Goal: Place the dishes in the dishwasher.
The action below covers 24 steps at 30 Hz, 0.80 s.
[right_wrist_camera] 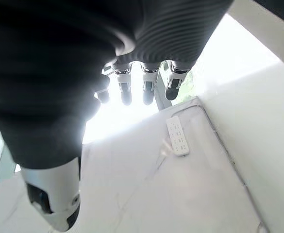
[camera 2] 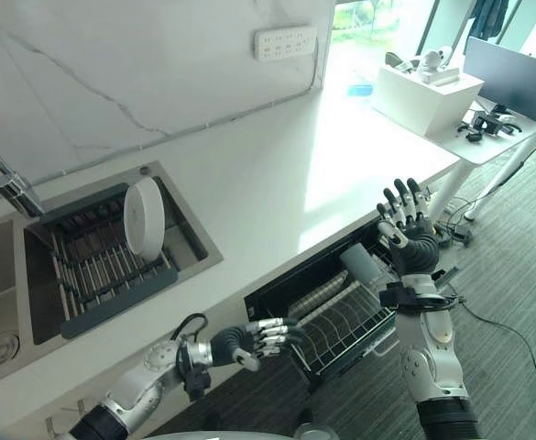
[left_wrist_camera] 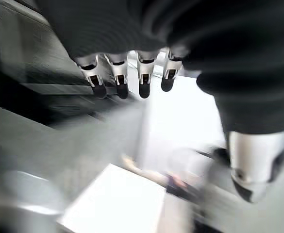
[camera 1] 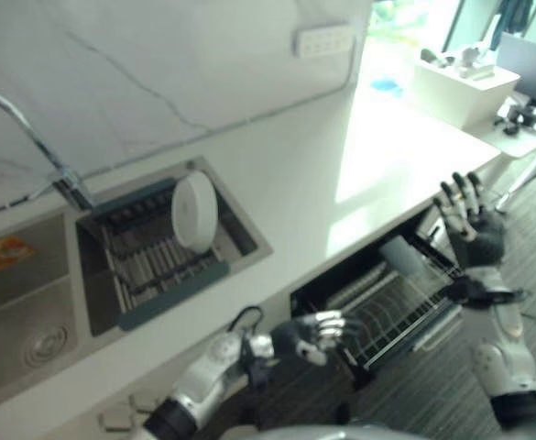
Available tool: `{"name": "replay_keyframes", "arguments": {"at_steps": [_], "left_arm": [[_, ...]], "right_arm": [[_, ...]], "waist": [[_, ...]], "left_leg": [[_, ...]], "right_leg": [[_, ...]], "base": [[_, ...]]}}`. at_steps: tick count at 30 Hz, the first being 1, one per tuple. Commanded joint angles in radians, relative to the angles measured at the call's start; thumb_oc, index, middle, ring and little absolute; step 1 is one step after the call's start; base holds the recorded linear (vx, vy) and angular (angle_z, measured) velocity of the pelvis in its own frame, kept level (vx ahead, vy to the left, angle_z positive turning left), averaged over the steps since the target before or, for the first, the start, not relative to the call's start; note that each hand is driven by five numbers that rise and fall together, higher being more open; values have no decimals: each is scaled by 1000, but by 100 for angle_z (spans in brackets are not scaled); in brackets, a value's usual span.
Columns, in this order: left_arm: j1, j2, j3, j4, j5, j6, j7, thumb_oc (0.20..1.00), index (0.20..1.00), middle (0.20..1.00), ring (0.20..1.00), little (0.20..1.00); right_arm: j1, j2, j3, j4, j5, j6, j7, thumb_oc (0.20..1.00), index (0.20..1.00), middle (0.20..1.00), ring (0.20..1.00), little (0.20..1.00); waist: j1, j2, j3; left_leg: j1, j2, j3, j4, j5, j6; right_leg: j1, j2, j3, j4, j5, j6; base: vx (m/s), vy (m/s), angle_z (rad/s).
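Observation:
A white plate (camera 2: 143,215) stands on edge in the grey dish rack (camera 2: 103,266) inside the sink (camera 2: 203,240). Under the counter the dishwasher drawer (camera 2: 327,312) is pulled out, its wire rack showing a grey cup-like dish (camera 2: 362,267) at the back right. My left hand (camera 2: 249,341) hangs low in front of the counter, just left of the drawer, fingers relaxed and empty. My right hand (camera 2: 412,231) is raised above the drawer's right end, fingers spread straight upward, holding nothing.
A white counter (camera 2: 322,165) runs to the right, with a power strip (camera 2: 284,42) on the marble wall. A faucet (camera 1: 38,147) stands at the back of the sink. A white box (camera 2: 423,92) and a side table with a monitor (camera 2: 510,78) stand at the far right.

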Motion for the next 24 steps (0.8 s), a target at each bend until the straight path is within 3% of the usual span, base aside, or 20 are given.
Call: {"name": "replay_keyframes", "arguments": {"at_steps": [1,4,5,7,8,10,16,24], "left_arm": [[-15,19,24,-36,164,-82,176,1000,1000,1000,1000,1000],[-2,18,36,147,358,-111,338,1000,1000,1000,1000,1000],[9,1,72,311,434,-105,446,1000,1000,1000,1000,1000],[12,-4,83,347,456,-76,477,1000,1000,1000,1000,1000],[24,-21,126,498,515,-79,568,1000,1000,1000,1000,1000],[34,-34,171,590,509,-45,635,1000,1000,1000,1000,1000],[75,-69,284,734,474,43,726,1000,1000,1000,1000,1000],[120,-71,376,774,399,37,753,1000,1000,1000,1000,1000]], "right_arm": [[-78,-34,-16,-62,43,-10,39,1000,1000,1000,1000,1000],[-92,-36,6,-65,42,10,52,1000,1000,1000,1000,1000],[-106,-34,30,-71,36,20,52,1000,1000,1000,1000,1000],[-110,-34,35,-73,35,27,56,1000,1000,1000,1000,1000],[-130,-24,71,-79,17,38,45,1000,1000,1000,1000,1000],[-142,-14,97,-88,-5,44,32,1000,1000,1000,1000,1000],[-182,2,145,-110,-57,129,2,1000,1000,1000,1000,1000],[-261,0,181,-91,-67,183,-78,1000,1000,1000,1000,1000]], "waist": [[26,-24,9],[38,-22,13],[51,-20,15],[55,-20,16],[70,-20,19],[83,-19,20],[126,-21,23],[191,-30,19]], "left_leg": [[25,27,38,7,-67,-9],[21,24,34,7,-63,-11],[18,22,28,7,-60,-12],[17,22,27,7,-60,-13],[15,22,22,7,-56,-15],[14,21,19,7,-54,-16],[7,21,7,7,-48,-18],[-11,14,-16,7,-41,-20]], "right_leg": [[9,-38,-21,45,-58,24],[10,-40,-32,47,-62,23],[12,-42,-42,46,-65,23],[13,-43,-46,46,-66,23],[15,-46,-56,46,-67,23],[19,-49,-68,45,-67,24],[29,-58,-110,44,-69,24],[44,-70,-165,38,-66,27]], "base": [[0,0,0],[4,36,4],[5,39,5],[0,35,7],[-7,45,9],[-4,48,9],[-9,50,21],[13,43,15]]}}
